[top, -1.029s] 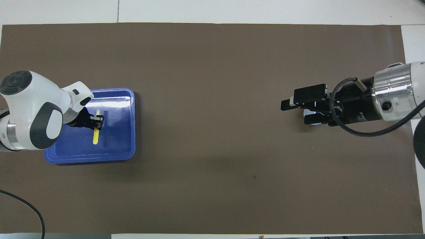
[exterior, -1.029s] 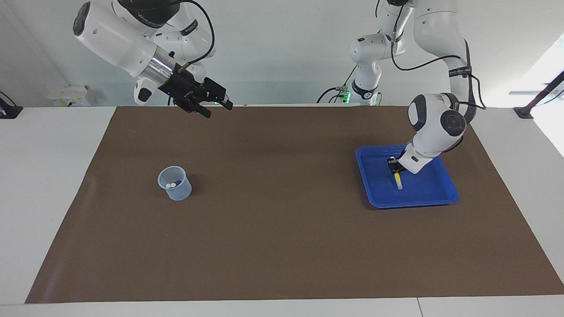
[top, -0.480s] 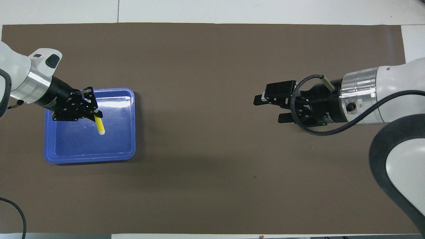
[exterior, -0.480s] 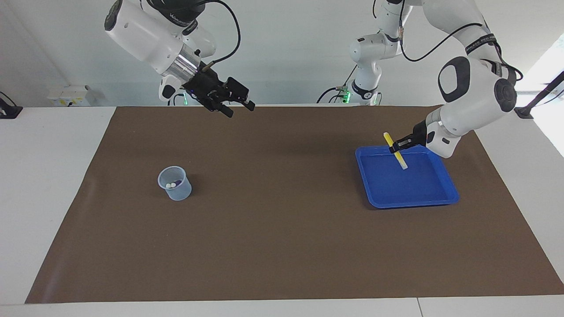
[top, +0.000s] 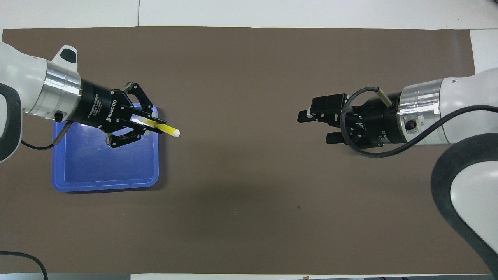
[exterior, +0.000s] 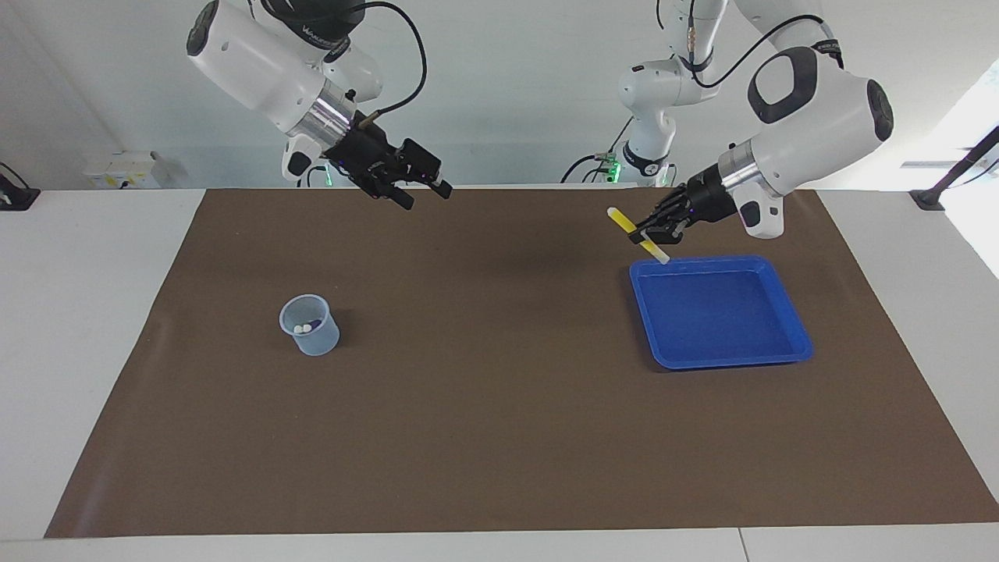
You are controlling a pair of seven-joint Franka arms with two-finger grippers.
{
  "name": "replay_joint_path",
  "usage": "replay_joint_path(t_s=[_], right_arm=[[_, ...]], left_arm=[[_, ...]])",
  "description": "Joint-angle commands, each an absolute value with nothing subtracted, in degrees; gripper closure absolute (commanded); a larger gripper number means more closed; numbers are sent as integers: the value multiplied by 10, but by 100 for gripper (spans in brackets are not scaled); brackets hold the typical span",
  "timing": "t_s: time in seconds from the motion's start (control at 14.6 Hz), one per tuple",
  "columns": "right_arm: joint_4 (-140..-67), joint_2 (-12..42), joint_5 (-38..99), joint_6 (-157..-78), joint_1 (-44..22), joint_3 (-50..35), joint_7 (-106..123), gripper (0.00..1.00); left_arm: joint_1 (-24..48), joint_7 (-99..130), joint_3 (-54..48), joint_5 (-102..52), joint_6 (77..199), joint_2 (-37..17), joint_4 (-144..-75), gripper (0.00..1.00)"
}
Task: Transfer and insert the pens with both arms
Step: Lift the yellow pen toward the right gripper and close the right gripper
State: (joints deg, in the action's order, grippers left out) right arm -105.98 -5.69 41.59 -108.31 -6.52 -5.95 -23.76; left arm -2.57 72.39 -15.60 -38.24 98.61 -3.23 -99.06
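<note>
My left gripper point(exterior: 654, 229) is shut on the yellow pen point(exterior: 631, 227) and holds it tilted in the air over the blue tray's point(exterior: 734, 360) edge toward the table's middle. In the overhead view the left gripper point(top: 152, 126) holds the yellow pen point(top: 166, 129) with its pale tip pointing toward the right arm's end. My right gripper point(exterior: 425, 187) is open and empty, up in the air toward the right arm's end; in the overhead view it point(top: 313, 127) covers the cup. The clear cup point(exterior: 310, 325) shows two pale pen tips and some purple; the green pen's colour is not visible.
The blue tray point(top: 105, 171) has nothing lying in it. A brown mat point(exterior: 484, 406) covers the table. My own two white arms have green-lit bases point(exterior: 644, 152) at the robots' end.
My left gripper has carried the yellow pen up from over the tray's middle to its edge, toward the table's middle, and turned it. The right gripper has barely moved.
</note>
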Motion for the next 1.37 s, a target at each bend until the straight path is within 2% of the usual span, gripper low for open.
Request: replay_joint_path(t_s=[0.0, 0.21, 0.55, 0.89, 0.96, 1.03, 1.24, 1.3], right_arm=[[-1085, -73, 430, -1113, -74, -60, -243, 0], [-1085, -73, 429, -1160, -103, -60, -280, 0], [-1119, -76, 428, -1301, -183, -61, -314, 0], [-1123, -69, 423, -1339, -206, -62, -329, 0], [-1123, -60, 421, -1369, -231, -61, -329, 1], [-1123, -55, 421, -1390, -241, -62, -330, 7], [-1126, -49, 419, -1391, -240, -61, -302, 18], [-1126, -49, 420, -1388, -239, -61, -301, 18]], left_arm=[[-11, 819, -150, -455, 1054, 1, -1054, 100], [13, 859, -150, -515, 1093, 21, -1086, 100], [76, 947, -151, -533, 1168, 25, -1098, 100], [98, 947, -153, -548, 1201, 35, -1119, 100], [100, 947, -153, -557, 1207, 37, -1121, 100], [100, 947, -153, -569, 1212, 38, -1125, 100], [100, 947, -153, -580, 1217, 43, -1131, 100], [100, 949, -153, -593, 1224, 46, -1136, 100]])
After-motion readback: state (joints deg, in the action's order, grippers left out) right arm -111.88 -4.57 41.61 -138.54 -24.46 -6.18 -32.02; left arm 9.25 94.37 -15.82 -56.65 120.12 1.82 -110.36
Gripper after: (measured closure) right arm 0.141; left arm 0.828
